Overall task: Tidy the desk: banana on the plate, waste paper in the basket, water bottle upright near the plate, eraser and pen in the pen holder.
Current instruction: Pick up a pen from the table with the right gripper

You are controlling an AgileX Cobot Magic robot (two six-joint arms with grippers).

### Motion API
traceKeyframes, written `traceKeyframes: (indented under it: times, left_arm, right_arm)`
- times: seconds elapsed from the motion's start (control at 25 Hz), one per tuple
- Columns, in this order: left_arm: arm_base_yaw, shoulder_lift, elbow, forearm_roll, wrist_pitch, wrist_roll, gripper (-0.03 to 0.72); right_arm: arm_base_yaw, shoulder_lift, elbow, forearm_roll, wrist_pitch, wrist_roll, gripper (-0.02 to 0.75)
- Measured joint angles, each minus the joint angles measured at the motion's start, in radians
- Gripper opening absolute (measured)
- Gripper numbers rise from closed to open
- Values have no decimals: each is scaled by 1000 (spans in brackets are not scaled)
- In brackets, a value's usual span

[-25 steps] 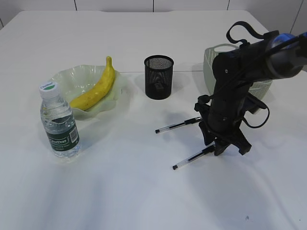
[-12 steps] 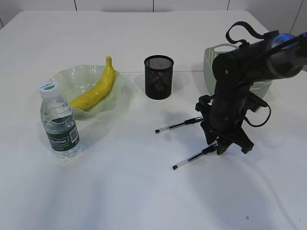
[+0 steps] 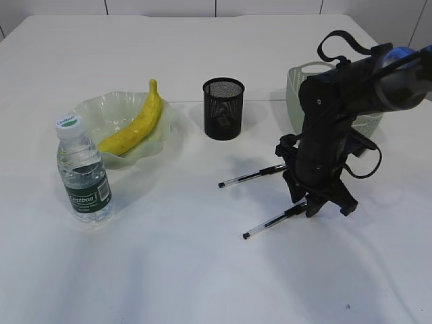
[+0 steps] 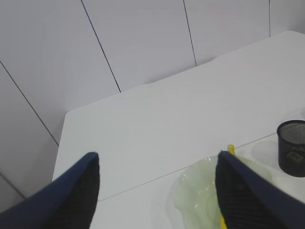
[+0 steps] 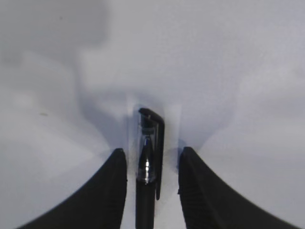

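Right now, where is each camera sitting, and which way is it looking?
Exterior view: raised in front of the table, slanting down at the water bottle, banana, two pens and the right arm.
Left wrist view: on the left arm, held high, facing the table's far edge and wall; both dark fingers show, spread apart.
Right wrist view: just above the table, looking down between its fingers at one pen.
Shared: the mesh pen holder appears in the exterior and left wrist views.
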Motion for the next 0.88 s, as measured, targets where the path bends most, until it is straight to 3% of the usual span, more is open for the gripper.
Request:
traceKeyframes:
  times: [0.28, 0.72, 0.88]
  left_arm:
    - [0, 0, 0, 0, 0, 0, 537]
    - [0, 0, 0, 2, 0, 0, 537]
    - [0, 0, 0, 7, 0, 0, 537]
  right_arm:
    - [0, 13, -4, 76, -2, -2, 276]
    - [0, 15, -8, 93, -2, -12, 276]
    - [0, 15, -8, 95, -2, -25, 235]
